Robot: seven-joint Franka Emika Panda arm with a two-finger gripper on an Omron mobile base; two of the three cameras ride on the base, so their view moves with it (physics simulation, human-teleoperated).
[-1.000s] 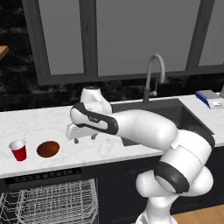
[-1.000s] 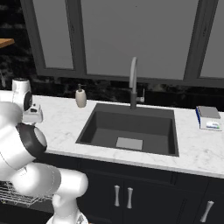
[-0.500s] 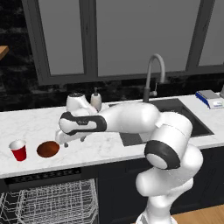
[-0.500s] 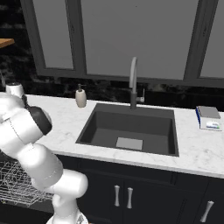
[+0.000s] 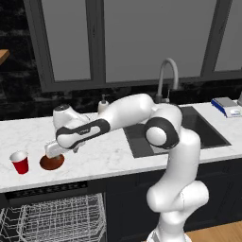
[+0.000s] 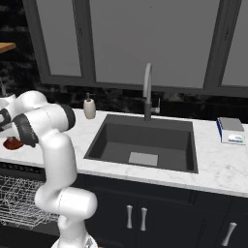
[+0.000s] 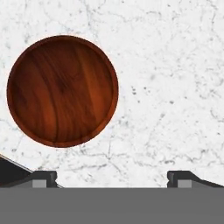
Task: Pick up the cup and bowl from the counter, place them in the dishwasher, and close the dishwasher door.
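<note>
Step in hand, as I judge it: the reach for the bowl (image 5: 51,162), first of the two dishes to be lifted. Nothing is gripped yet.

Left base view: the arm stretches to the left of the frame and the hand (image 5: 53,150) hangs just above the bowl, which sits on the white marble counter (image 5: 108,153) at left centre. The red cup (image 5: 19,162) stands near the bowl, further left, upright and apart from it. Below the counter edge, lower left, the dishwasher (image 5: 52,220) is open with its white wire rack showing. The door cannot be made out.

Hand view: the bowl (image 7: 62,91) lies in the upper left of the frame, round and dark inside, empty. The two fingertips (image 7: 43,178) rise at the bottom edge, spread wide and well apart. Bare marble lies between them. They touch nothing and hold nothing. The bowl is off to the left of the line between them, not centred.

Right base view: the bowl (image 6: 13,142) shows as a small red-brown patch at the far left edge, partly behind the arm.

Next move, my reading: shift the hand toward the bowl so that one finger goes inside the rim and one outside, or so that both straddle it, then lower and press together. The rim is thin and the bowl shallow, so a slip is possible.
</note>
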